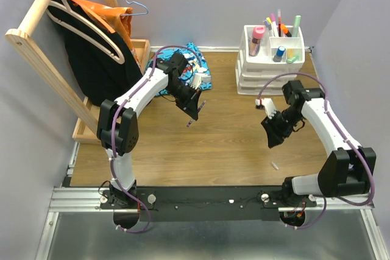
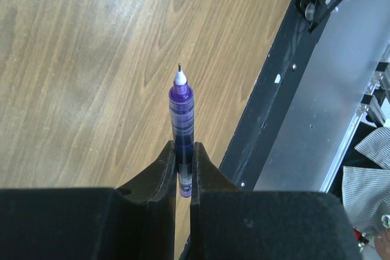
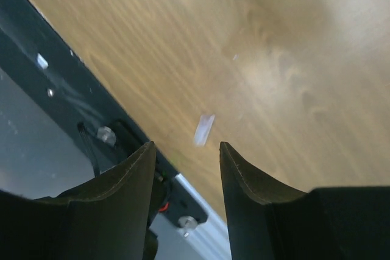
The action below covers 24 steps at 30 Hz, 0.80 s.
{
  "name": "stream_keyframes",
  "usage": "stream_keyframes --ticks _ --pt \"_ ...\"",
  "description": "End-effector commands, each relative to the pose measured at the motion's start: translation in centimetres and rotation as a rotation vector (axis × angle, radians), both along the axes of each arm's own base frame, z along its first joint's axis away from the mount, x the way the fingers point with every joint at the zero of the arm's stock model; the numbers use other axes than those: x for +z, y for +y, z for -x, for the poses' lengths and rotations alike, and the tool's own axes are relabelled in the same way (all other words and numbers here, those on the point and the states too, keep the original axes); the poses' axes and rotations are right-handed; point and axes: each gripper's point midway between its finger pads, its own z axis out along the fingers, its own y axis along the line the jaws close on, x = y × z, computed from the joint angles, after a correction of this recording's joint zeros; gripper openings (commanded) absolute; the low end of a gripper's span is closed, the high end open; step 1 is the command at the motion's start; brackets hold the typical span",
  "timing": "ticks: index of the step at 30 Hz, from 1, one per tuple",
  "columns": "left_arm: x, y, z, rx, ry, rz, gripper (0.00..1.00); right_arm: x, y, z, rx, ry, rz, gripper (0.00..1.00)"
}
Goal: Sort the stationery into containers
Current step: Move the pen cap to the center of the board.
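Between the fingers of your left gripper [image 2: 183,172] sits a purple pen [image 2: 181,120], pinched low on its barrel with the jaws closed tight against it and its fine tip pointing away from the wrist. From above, you can see that gripper hanging over the left-middle of the wooden table [image 1: 231,150], the pen slanting down and toward the near edge without touching the wood. Your right gripper [image 3: 186,156] holds nothing; its jaws stand apart with table and part of the black rail showing between them, and it hovers over the right part of the table. On the wood beyond those fingers lies a small pale piece [image 3: 204,129], close to the black rail [image 3: 67,83] along the near edge; you cannot tell from these views what it is. At the far right corner stands the white organiser [image 1: 256,80], well apart from both grippers; its top compartments hold upright pens and markers [image 1: 279,24], and a pink tube [image 1: 257,39] stands in the front left one. Behind your left arm a blue patterned cloth [image 1: 198,50] lies on the far side of the table. Further left are a wooden tray [image 1: 144,45] and a leaning wooden rack [image 1: 36,35] with hangers and dark clothing.
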Motion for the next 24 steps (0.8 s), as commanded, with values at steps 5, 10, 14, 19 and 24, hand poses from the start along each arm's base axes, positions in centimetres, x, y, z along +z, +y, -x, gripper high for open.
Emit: stream_keyframes --ticks 5,10,14,19,24 --pt "0.8 -0.3 -0.3 0.023 -0.057 0.026 0.00 -5.1 -2.5 5.5 -0.062 0.155 0.264 0.56" --pt "0.4 -0.5 -0.3 0.032 -0.047 0.034 0.00 -5.9 -2.2 5.6 -0.114 0.161 0.279 0.60" --pt "0.2 -0.7 -0.4 0.040 -0.042 0.043 0.00 -6.7 -2.3 5.7 -0.141 0.194 0.315 0.57" --pt "0.2 -1.0 -0.8 0.043 -0.046 0.047 0.00 -7.3 -2.0 5.6 -0.123 0.156 0.324 0.53" --pt "0.2 -1.1 -1.0 0.045 -0.051 0.050 0.00 -8.0 -2.0 5.5 -0.111 0.159 0.346 0.41"
